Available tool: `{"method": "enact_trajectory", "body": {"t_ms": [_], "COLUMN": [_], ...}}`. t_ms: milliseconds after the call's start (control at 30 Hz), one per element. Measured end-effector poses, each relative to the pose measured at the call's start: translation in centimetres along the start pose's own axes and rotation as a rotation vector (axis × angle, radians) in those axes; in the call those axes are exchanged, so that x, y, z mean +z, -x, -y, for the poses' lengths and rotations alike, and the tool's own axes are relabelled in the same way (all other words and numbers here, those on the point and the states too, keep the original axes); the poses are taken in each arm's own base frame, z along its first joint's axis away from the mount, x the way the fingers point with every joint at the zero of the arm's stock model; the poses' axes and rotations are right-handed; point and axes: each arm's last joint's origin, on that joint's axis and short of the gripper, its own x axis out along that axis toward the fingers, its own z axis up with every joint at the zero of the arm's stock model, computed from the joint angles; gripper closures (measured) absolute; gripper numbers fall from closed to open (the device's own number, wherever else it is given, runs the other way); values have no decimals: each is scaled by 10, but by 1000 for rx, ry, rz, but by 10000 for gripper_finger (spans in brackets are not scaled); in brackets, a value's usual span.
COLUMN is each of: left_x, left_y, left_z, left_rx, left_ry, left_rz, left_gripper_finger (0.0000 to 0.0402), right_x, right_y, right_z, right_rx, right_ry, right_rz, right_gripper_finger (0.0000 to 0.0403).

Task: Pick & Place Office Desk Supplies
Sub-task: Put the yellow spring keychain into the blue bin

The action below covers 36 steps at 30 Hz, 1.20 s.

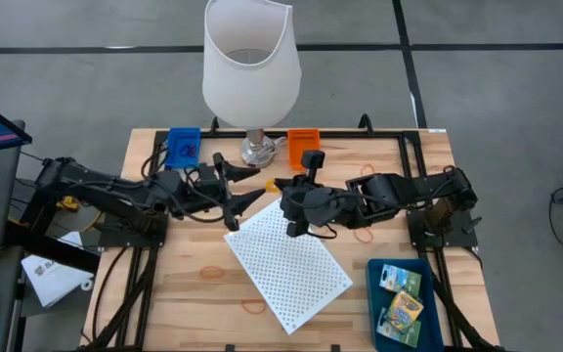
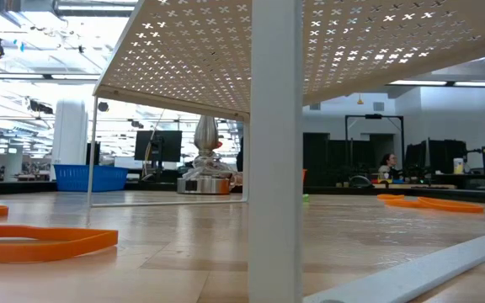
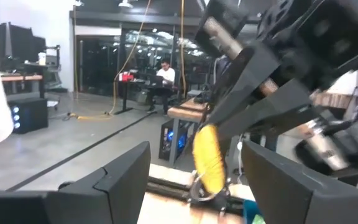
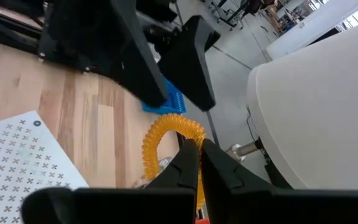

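Yellow coiled band [image 4: 166, 146] hangs pinched in my right gripper [image 4: 199, 163], held mid-air above the wooden table [image 1: 194, 284] near the lamp [image 1: 250, 68]. My left gripper [image 3: 194, 180] faces it with its fingers spread wide and nothing in them. I judge this a handover still to come, so I would bring the left arm in to grip the coil. No label or writing is readable.
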Motion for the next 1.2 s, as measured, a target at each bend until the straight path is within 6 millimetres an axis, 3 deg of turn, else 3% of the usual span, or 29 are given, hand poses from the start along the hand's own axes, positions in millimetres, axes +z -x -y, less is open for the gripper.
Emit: {"method": "enact_trajectory", "body": {"t_ms": [633, 1200], "left_x": [-8, -11], "left_y": [-11, -18], "left_z": [-3, -10], "left_rx": [-9, -35], "left_ry": [30, 86], "left_rz": [-5, -12], "left_gripper_finger": [159, 217], "right_x": [-1, -2], "right_y": [-2, -5], "right_z": [2, 4], "right_rx": [-5, 11], "right_ry": [12, 8], "right_rz": [-4, -4], "right_gripper_finger": [403, 403]}}
